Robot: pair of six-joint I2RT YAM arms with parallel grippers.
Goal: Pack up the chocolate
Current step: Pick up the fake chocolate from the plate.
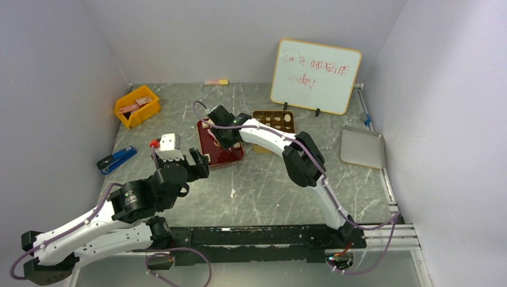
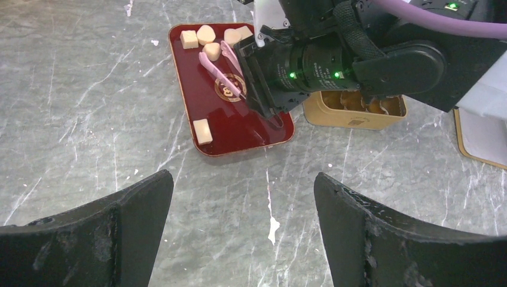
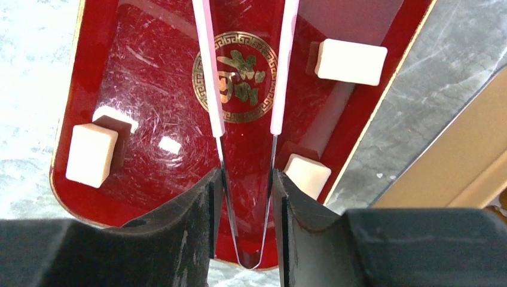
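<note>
Clamping pink tweezers (image 3: pixel 207 72), right pincer (image 3: pixel 246 176) hovers over red tray (image 3: pixel 149 72); chocolate (image 3: pixel 350 60) flanks it, likely light, soft, so nip flat faces. Left pincer (image 2: pixel 242 182) spread, empty.

Bright, even overhead light; white glare spots on the glossy dark red tray (image 3: pixel 149 84), soft shadows beside the pale beige chocolate cubes (image 3: pixel 91 154).
</note>
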